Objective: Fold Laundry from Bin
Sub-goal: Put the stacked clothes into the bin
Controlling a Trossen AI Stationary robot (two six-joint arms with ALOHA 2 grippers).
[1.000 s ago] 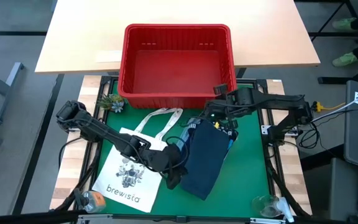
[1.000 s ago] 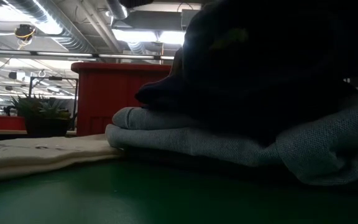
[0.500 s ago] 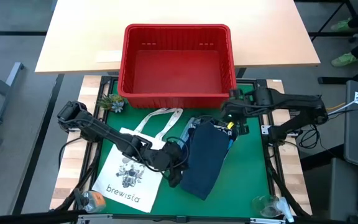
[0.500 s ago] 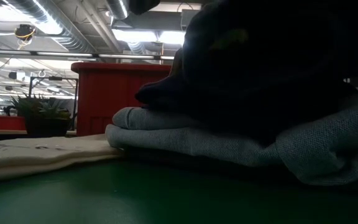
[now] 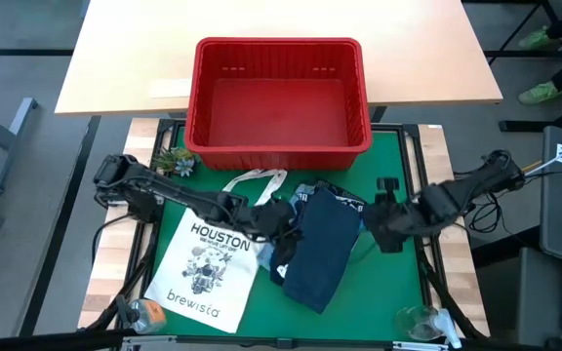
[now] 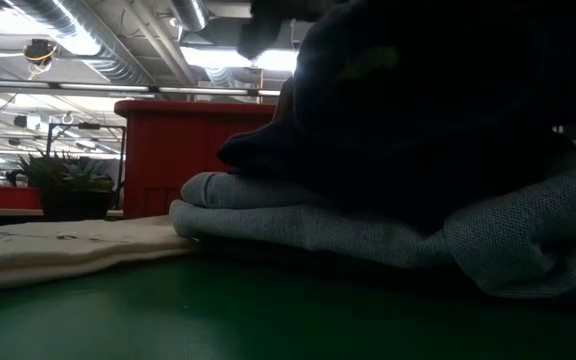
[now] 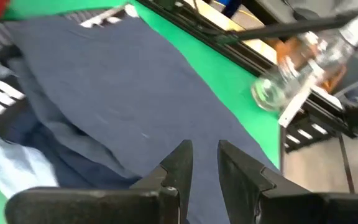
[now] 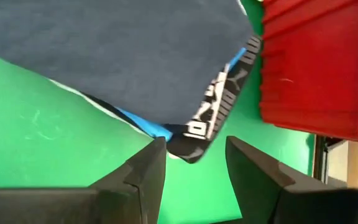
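The laundry lies in a folded stack mid-mat, a dark navy garment [image 5: 320,249] on top. Light blue cloth [image 5: 279,261] shows at its left edge. A bright blue edge [image 8: 148,127] and a black band with white letters [image 8: 219,102] show at its far end. The red bin [image 5: 281,44] stands behind the stack with nothing inside. My left gripper [image 5: 281,226] hovers over the stack's left edge. Its fingers [image 7: 180,158] stand a narrow gap apart with nothing between them. My right gripper [image 5: 377,216] is open above the green mat, right of the stack.
The white tote bag [image 5: 203,268] lies flat left of the stack. A small plant [image 5: 176,161] sits by the bin's left corner. A clear glass [image 5: 420,322] lies at the mat's near right corner. A wooden tabletop [image 5: 261,19] lies beyond the bin.
My right gripper has drawn back from the stack's far end toward the table's right edge and turned at the wrist. My left gripper has swung toward the far edge, uncovering the tote's upper print. The stack has kept its place.
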